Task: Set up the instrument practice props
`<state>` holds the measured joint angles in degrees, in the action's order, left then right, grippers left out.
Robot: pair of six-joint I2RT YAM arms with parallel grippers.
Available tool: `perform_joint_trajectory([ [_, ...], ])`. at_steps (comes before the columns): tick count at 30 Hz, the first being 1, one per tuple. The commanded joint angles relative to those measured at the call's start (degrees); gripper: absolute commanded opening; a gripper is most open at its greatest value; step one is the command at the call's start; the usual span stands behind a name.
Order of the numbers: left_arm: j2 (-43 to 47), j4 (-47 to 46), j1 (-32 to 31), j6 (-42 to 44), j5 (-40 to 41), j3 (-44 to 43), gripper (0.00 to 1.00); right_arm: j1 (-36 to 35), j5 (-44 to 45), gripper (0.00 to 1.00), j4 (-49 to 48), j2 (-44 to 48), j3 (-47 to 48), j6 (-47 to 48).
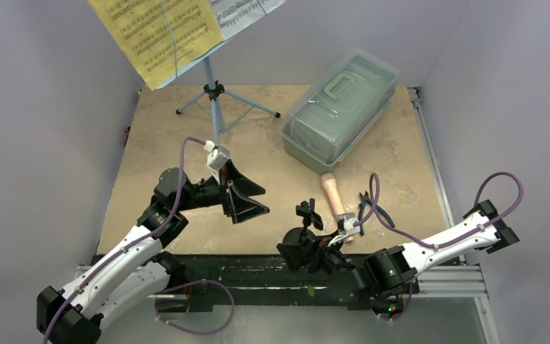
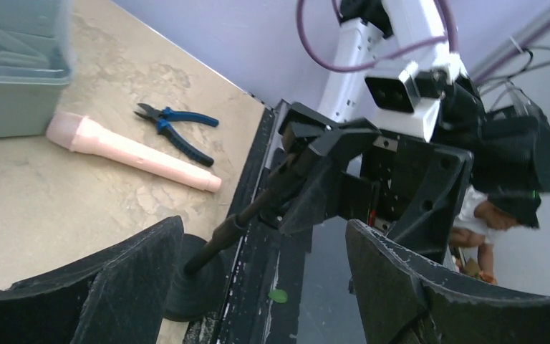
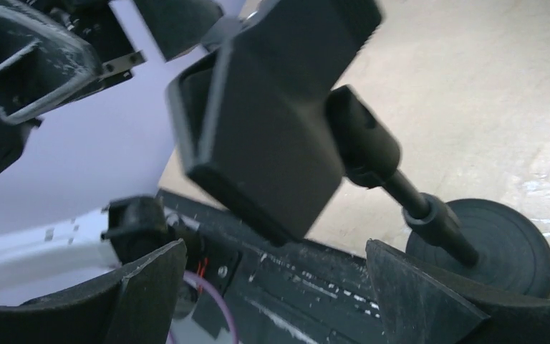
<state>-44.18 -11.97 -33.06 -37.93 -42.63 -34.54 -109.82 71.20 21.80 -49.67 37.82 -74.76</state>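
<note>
The light blue music stand [image 1: 213,92] stands at the back left, holding yellow and white music sheets [image 1: 163,30]. A short black mic stand [image 1: 309,213] is upright at the table's near edge, its round base [image 2: 193,287] by the black rail. The peach-pink microphone [image 1: 333,197] lies flat just right of it. My left gripper [image 1: 247,195] hovers open left of the mic stand, with nothing between its fingers [image 2: 129,279]. My right gripper [image 1: 314,252] is open and raised beside the mic stand's upper part, whose clip [image 3: 272,129] looms ahead; it grips nothing.
A clear lidded plastic box [image 1: 340,107] sits at the back right. Blue-handled pliers [image 1: 365,206] lie right of the microphone. The black mounting rail [image 1: 258,272] runs along the near edge. Grey walls close in left, right and back.
</note>
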Motion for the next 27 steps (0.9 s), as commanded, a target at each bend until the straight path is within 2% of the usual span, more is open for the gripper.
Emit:
perform_joint_trajectory([
  [1, 0.97, -11.17, -1.67, 3.21, -7.01, 2.67, 0.83, -0.12, -7.9, 0.99, -16.13, 4.56, -2.09, 19.88],
  [4, 0.07, -10.43, -2.73, 6.73, -6.79, 4.06, 0.82, -0.06, -9.42, 0.99, -10.42, 5.23, -0.57, 18.23],
  [8, -0.36, -19.18, -7.61, 7.67, -2.48, 10.76, 0.8, -0.11, -14.81, 0.99, -13.07, 4.8, 3.11, 33.99],
  [10, -1.12, -23.24, -10.63, 9.09, 0.16, 12.6, 0.79, -0.13, -17.9, 0.99, -9.82, 3.94, 7.46, 38.9],
  [12, -1.27, -21.89, -12.79, 11.0, 5.92, 11.98, 0.78, -0.13, -20.13, 0.99, -6.49, 3.46, 12.88, 43.41],
  [15, -3.0, -29.04, -16.57, 10.19, 10.62, 13.91, 0.77, -0.13, -21.57, 0.99, -3.63, 4.94, 17.49, 49.14],
  [18, -8.41, -33.09, -20.4, 10.24, 11.4, 14.34, 0.77, -0.14, -20.28, 0.99, -3.41, 7.91, 19.9, 52.61],
  [22, -16.72, -33.62, -25.64, 15.86, 14.36, 12.03, 0.76, -0.13, -16.89, 0.99, -6.35, 12.62, 21.31, 58.01],
  [27, -28.33, -44.41, -27.7, 16.91, 17.95, 10.05, 0.74, -0.13, -13.68, 0.99, -15.96, 18.66, 18.04, 66.29],
])
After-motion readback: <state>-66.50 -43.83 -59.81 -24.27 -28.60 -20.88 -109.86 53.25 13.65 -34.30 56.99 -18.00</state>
